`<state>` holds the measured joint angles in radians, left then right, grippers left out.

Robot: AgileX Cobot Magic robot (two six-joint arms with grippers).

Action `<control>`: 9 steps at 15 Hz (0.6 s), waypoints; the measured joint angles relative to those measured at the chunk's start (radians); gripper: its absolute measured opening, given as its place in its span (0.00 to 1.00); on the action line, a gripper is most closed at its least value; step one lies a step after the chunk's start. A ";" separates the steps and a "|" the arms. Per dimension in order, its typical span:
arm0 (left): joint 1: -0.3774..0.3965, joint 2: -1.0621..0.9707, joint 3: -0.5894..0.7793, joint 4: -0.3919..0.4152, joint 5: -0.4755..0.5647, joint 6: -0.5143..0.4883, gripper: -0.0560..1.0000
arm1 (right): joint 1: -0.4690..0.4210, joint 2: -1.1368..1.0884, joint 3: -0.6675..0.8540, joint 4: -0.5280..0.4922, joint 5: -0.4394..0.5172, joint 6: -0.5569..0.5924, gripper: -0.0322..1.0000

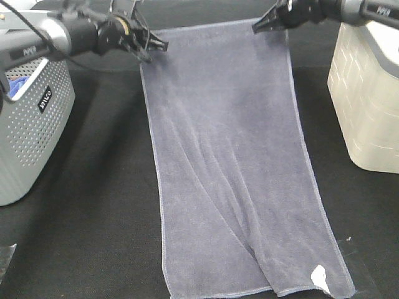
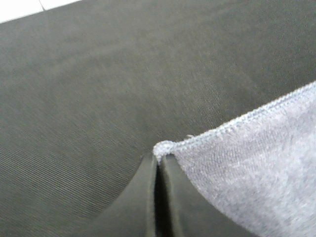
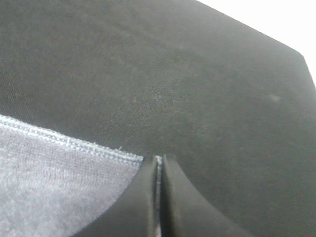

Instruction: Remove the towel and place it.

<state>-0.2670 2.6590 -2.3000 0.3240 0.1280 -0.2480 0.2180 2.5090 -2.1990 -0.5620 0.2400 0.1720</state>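
Observation:
The grey-lavender towel [image 1: 237,162] hangs stretched lengthwise over the black table, its white tag [image 1: 320,277] at the near right corner. My left gripper [image 1: 154,45] is shut on the far left corner of the towel; in the left wrist view the hemmed corner [image 2: 165,147] sits pinched between the black fingers [image 2: 143,197]. My right gripper [image 1: 260,26] is shut on the far right corner; in the right wrist view the hem [image 3: 74,143] runs into the closed fingers [image 3: 143,197].
A grey perforated basket [image 1: 28,124] with a bright blue cloth [image 1: 19,82] inside stands at the left. A cream basket [image 1: 368,93] stands at the right. The black tablecloth [image 1: 93,205] covers the table.

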 joint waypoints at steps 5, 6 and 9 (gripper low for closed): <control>0.001 0.067 0.000 -0.008 -0.076 -0.104 0.05 | -0.044 0.100 0.000 -0.010 -0.150 0.015 0.03; 0.001 0.074 0.000 -0.008 -0.077 -0.111 0.07 | -0.046 0.112 0.000 -0.009 -0.165 0.015 0.03; 0.009 0.077 0.000 -0.008 -0.061 -0.122 0.30 | -0.060 0.134 0.000 -0.009 -0.143 0.015 0.22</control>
<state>-0.2580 2.7360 -2.3000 0.3160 0.0670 -0.3700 0.1580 2.6430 -2.1990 -0.5710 0.0970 0.1870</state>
